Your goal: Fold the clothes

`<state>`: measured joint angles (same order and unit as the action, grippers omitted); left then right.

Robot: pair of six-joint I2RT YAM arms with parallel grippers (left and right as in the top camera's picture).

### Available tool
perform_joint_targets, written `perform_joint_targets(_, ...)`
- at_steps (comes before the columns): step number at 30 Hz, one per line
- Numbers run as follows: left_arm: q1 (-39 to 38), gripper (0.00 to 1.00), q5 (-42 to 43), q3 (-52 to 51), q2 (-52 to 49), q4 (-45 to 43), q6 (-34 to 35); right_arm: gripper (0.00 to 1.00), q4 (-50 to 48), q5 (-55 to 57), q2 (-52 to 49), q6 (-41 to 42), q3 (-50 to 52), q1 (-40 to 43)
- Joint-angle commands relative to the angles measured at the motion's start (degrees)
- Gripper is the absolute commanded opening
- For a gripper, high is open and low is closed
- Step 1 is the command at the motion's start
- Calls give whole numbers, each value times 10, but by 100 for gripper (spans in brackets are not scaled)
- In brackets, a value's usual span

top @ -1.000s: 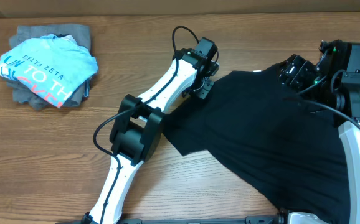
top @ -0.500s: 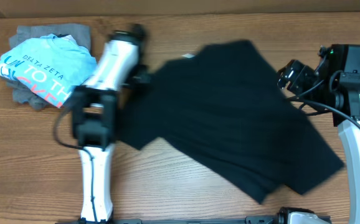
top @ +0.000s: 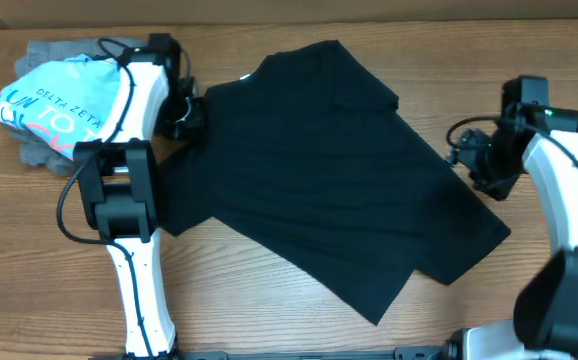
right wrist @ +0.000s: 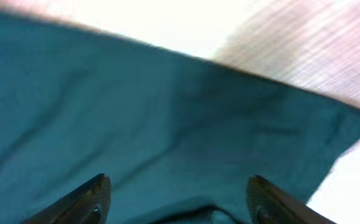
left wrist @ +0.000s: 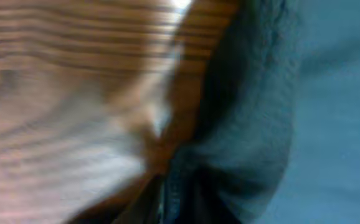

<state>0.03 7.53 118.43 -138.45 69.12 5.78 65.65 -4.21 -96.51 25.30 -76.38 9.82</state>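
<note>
1. As I watched the feeds from my station, the black T-shirt (top: 319,170) lay spread across the middle of the worktop (top: 249,315). It was set on a slant, with its small white neck label (top: 246,78) towards the far edge.
2. I could make out no fold in it anywhere; it looked like one open layer, fairly smooth. I judged the laying-out to be about done and the folding itself not yet begun.
3. The left claw (top: 184,112) sat at the shirt's upper left edge, by the shoulder. Its wrist camera gave only a smear of wood grain and dark cloth, so I could not tell whether that claw was open, closed or pinching fabric.
4. The right claw (top: 472,160) stood just off the shirt's right edge, over bare wood. In its wrist view the fingertips (right wrist: 86,199) were set wide apart with nothing clamped between them, so I read it as open and empty.
5. The light blue printed shirt (top: 49,110) lay heaped on the grey garment (top: 59,50) in the far left corner, close beside the left arm and apart from the black shirt.
6. By my reckoning, every fold was left to do: sleeves in, sides over, then the body doubled.
</note>
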Motion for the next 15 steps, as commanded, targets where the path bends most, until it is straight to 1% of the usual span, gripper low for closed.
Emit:
perform_joint_targets(1,-13,24,16,-1,101,3,-16,72,5,11,-56,15,2,65)
perform_joint_targets(2,-16,25,16,-1,117,5,-16,72,5,10,-65,14,2,77)
perform_joint_targets(4,-23,27,16,-1,148,10,-17,67,7,-7,-81,-8,3,101)
perform_joint_targets(7,-31,30,16,-1,187,16,-18,64,12,-67,-91,-63,13,114)
perform_joint_targets(8,-34,31,15,-1,197,17,-20,65,12,-71,-91,-66,21,114)
perform_joint_targets(9,-36,32,15,-1,206,18,-20,70,10,-70,-91,-66,30,114)
perform_joint_targets(10,-39,32,15,-1,215,18,-20,73,3,-69,-91,-64,41,113)
perform_joint_targets(15,-51,35,16,-1,231,23,-20,81,-63,9,-91,23,118,118)
